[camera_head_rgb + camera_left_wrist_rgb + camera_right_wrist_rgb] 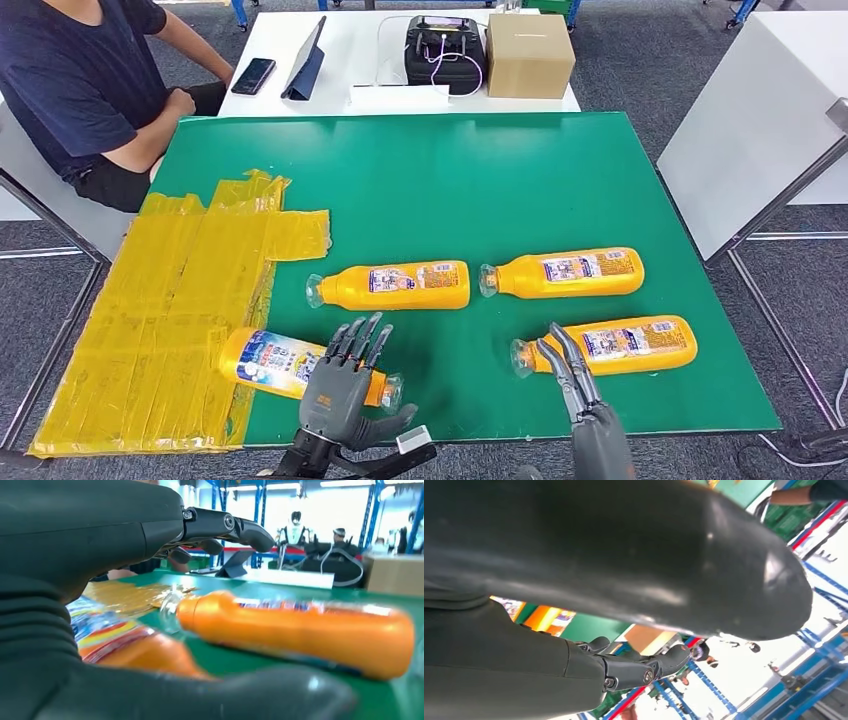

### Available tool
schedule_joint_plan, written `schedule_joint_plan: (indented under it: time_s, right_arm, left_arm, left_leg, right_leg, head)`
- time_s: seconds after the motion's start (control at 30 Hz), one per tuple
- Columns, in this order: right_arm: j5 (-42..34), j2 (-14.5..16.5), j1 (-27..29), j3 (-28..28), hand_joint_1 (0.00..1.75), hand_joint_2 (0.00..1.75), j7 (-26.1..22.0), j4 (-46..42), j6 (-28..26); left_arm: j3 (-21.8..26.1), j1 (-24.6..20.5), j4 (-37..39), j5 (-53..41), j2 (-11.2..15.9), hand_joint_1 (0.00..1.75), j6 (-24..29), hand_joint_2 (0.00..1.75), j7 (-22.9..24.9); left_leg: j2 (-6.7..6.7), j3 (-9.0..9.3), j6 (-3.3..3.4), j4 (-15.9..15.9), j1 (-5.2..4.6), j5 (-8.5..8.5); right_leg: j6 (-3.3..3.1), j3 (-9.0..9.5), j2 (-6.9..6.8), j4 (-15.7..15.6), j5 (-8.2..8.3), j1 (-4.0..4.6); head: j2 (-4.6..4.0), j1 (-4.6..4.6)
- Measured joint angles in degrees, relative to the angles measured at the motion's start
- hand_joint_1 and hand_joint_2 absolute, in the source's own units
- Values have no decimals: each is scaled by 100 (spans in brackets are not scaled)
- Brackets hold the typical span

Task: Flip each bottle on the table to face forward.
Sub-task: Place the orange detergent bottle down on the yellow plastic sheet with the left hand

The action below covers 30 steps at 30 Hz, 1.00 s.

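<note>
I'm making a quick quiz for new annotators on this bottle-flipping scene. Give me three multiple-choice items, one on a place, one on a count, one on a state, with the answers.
1. Where does the bottle with the blue label lie?
A. partly on the yellow tape patch
B. on the white table at the back
C. on the floor

2. How many orange bottles lie on the green table?
A. two
B. four
C. six

3. What is the left hand doing?
A. pinching a bottle cap
B. hovering over the blue-label bottle with its fingers apart
C. resting on the cardboard box

Answers: 1 A, its base end overlaps the tape; 2 B, three show pale back labels, one the blue label; 3 B, the head view shows spread fingers above it, holding nothing.
</note>
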Motion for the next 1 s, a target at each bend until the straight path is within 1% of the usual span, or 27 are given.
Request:
schedule_joint_plan:
  time_s: [0.07, 0.13, 0.2, 0.33, 0.37, 0.43, 0.5, 0.57, 0.67, 0.77, 0.87, 1.0]
  right_arm:
    - [67, 32, 3, -89, 0, 87, 44, -10, 154]
    - [196, 120, -66, -159, 0, 175, 137, 16, 359]
    - [339, 246, -185, -239, 0, 175, 273, 91, 549]
    - [481, 488, -396, -449, 0, 175, 419, 281, 822]
    - [491, 540, -439, -520, 0, 175, 463, 333, 923]
    - [458, 627, -539, -723, 0, 175, 554, 486, 1180]
    - [388, 694, -700, -1002, 0, 175, 591, 734, 1456]
    - [346, 758, -899, -1314, 0, 175, 579, 1031, 1670]
    - [362, 829, -1177, -1661, 0, 175, 553, 1435, 1877]
    - [417, 886, -1504, -1823, 0, 175, 551, 1881, 2084]
    - [438, 939, -1794, -1886, 0, 175, 546, 2287, 2191]
    - [441, 990, -1976, -1917, 0, 175, 541, 2594, 2205]
  left_arm:
    - [7, 70, -141, 412, -10, 0, 237, 0, -96]
    - [65, 245, -480, 1209, 5, 0, 433, 0, -370]
    - [178, 495, -937, 2067, 26, 0, 425, 0, -739]
    - [407, 911, -1788, 3033, 59, 0, 110, 0, -1245]
    - [453, 996, -1974, 3414, 59, 0, -16, 0, -1403]
    - [545, 1137, -2309, 4402, 52, 0, -370, 0, -1754]
    - [648, 1210, -2549, 5334, 43, 0, -839, 0, -2038]
    - [745, 1245, -2710, 5923, 26, 0, -1243, 0, -2200]
    - [844, 1275, -2839, 6391, 2, 0, -1606, 0, -2274]
    - [910, 1280, -2884, 6740, -8, 0, -1871, 0, -2298]
    - [952, 1279, -2890, 6860, -13, 0, -1977, 0, -2303]
    - [1007, 1279, -2891, 6873, -21, 0, -2004, 0, -2303]
  left_leg:
    - [1, -2, 0, -1, 1, 0]
    - [3, -4, 0, -1, 4, 0]
    - [6, -4, -1, -2, 7, 0]
    - [-2, -6, -1, -2, 8, 0]
    - [-2, -7, -1, -2, 8, 0]
    - [1, -10, 0, -2, 7, 0]
    - [1, -10, 1, -2, 7, 1]
    - [-1, -9, 4, -2, 6, 4]
    - [-1, -9, 7, -1, 4, 6]
    - [2, -7, 6, -1, 4, 7]
    - [-1, -6, 5, 0, 5, 8]
    - [-1, -8, 5, 0, 7, 7]
  right_leg:
    - [0, 0, 0, 0, 0, 2]
    - [-1, -2, 1, 1, -1, 6]
    - [-2, -5, 1, 1, -2, 9]
    - [-4, -6, -2, 1, -6, 9]
    - [-5, -6, -2, 1, -6, 10]
    - [-5, -5, -1, 1, -5, 9]
    - [-4, -5, -1, 1, -4, 9]
    - [-3, -3, -2, 1, -3, 7]
    - [0, 0, -2, 1, 0, 6]
    - [1, 0, -1, 1, 2, 6]
    - [0, 0, -3, 1, 2, 8]
    - [0, -2, -2, 2, 0, 9]
  head:
    - [0, 0]
    - [0, 0]
    - [0, -1]
    - [0, 1]
    - [0, 1]
    - [0, -1]
    - [0, 0]
    - [0, 1]
    - [0, 1]
    - [0, -1]
    - [0, 0]
    - [0, -1]
